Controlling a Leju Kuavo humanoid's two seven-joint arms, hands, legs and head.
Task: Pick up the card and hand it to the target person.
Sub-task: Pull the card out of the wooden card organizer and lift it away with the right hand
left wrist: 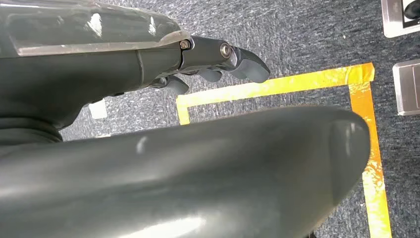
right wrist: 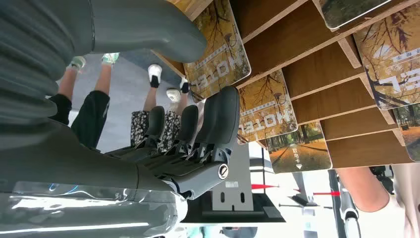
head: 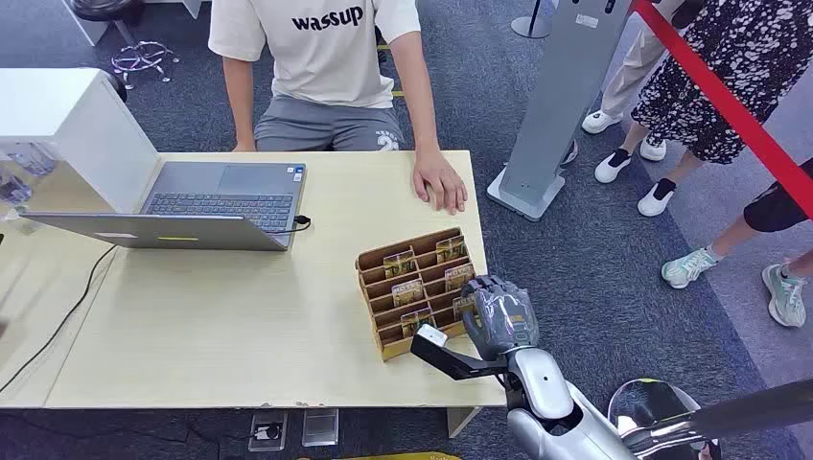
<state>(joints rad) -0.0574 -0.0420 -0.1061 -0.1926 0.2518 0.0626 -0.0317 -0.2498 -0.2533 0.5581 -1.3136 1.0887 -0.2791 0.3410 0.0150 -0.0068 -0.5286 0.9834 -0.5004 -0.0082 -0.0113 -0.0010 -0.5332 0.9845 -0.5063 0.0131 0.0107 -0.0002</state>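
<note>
A wooden card rack (head: 372,261) with stepped slots stands near the table's right front corner and holds several autumn-printed cards (head: 406,290). My right hand (head: 499,311) is at the rack's right end. In the right wrist view its thumb (right wrist: 158,29) and fingers (right wrist: 223,114) lie apart on either side of a "HOTEL" card (right wrist: 220,49) that still sits in its slot. My left hand (left wrist: 218,54) hangs over the carpet and holds nothing. The target person in a white T-shirt (head: 321,48) sits across the table, one hand (head: 441,182) flat on the top.
An open laptop (head: 220,201) with its cable and a white box (head: 67,134) occupy the table's left. A grey stand (head: 561,105) and a red barrier (head: 729,105) rise to the right, with several people standing beyond. Yellow tape (left wrist: 277,87) marks the floor.
</note>
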